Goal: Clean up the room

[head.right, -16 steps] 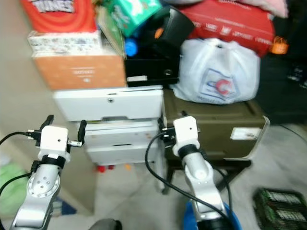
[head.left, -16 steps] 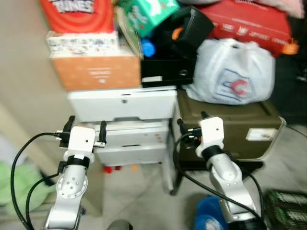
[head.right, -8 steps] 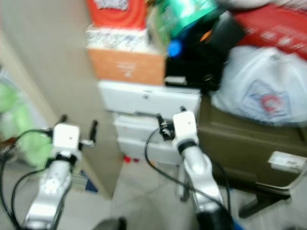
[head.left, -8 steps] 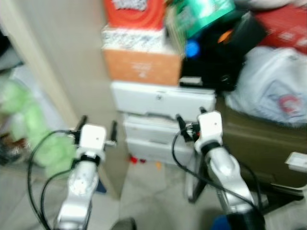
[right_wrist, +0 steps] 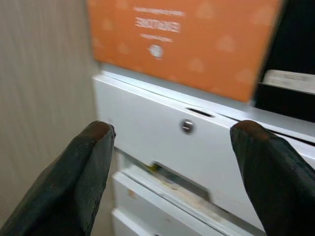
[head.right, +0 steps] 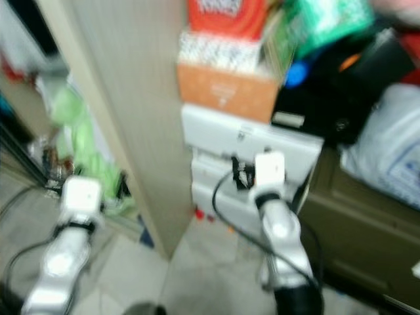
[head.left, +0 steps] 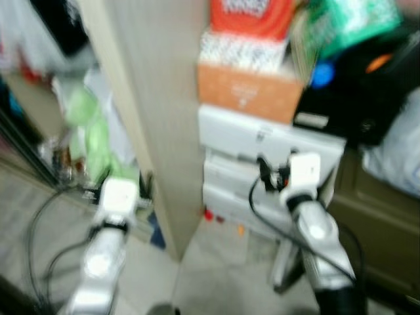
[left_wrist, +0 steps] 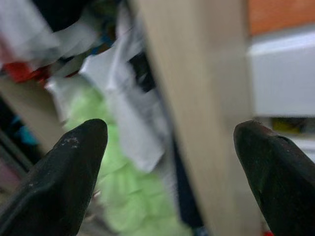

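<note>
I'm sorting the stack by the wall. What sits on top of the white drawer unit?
An orange box rests on the white drawer unit, with a patterned box and a red package stacked above. Blur hides the labels, and the drawers' contents are out of sight.

Cluttered storage corner, blurred by motion.
Beige wood panel (head.left: 154, 98) stands upright w/ white drawer unit (head.left: 262, 157) beside it; pale tiled floor (head.left: 216, 275) below, boxes stacked above the drawers.

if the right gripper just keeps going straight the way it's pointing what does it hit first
Most likely the front of the white drawer unit, just under the orange box. The right gripper is open and aimed at that panel near its small round lock, though the depth is hard to judge.
</note>
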Robot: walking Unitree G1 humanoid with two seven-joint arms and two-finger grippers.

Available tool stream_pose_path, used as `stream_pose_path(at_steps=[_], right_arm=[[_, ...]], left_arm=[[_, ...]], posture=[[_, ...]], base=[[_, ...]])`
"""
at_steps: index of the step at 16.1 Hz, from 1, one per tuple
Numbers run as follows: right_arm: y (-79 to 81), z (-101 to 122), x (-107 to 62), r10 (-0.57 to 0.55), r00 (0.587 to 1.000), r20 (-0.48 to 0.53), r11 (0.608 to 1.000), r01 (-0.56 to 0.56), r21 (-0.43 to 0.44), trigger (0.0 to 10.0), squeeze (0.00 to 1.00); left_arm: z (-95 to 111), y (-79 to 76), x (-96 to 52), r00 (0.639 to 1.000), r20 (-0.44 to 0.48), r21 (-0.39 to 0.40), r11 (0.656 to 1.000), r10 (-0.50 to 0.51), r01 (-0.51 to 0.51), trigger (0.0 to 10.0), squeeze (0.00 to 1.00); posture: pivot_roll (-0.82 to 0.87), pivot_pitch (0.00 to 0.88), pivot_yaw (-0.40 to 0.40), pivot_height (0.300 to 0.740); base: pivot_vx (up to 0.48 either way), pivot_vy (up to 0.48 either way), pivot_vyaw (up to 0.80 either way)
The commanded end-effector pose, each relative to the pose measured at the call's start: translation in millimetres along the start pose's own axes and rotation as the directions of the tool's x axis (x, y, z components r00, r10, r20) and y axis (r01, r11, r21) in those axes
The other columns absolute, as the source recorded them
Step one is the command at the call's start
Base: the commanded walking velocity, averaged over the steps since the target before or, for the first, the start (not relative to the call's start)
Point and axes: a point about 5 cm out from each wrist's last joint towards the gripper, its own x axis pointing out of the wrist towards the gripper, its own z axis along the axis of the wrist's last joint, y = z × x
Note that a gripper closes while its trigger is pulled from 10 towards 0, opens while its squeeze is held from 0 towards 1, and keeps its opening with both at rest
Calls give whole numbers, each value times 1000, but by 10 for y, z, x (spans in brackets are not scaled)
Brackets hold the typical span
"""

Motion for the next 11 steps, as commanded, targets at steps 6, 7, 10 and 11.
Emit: stream_pose_path(at_steps=[6,7,10,11], right_arm=[[-16,-48,-46,-13,1000,-18,1000,13,-6,10000,0],[-19,-41,-43,-12,1000,-17,1000,12,-7,10000,0],[-40,-45,-48,-10,1000,-23,1000,9,-16,10000,0],[-38,-47,-50,-9,1000,-24,1000,8,-16,10000,0]], left_arm=[[83,-50,24,999,16,-4,999,-44,44,10000,0],[90,-49,35,999,16,-8,999,-40,40,10000,0],[91,-72,18,999,8,-24,999,-41,41,10000,0],[87,-75,11,999,7,-24,999,-40,41,10000,0]], posture=[[-35,0,1,740],[-36,0,-3,740],[-32,0,-16,740],[-31,0,-17,740]], base=[[0,0,267],[0,0,800],[0,0,800],[0,0,800]])
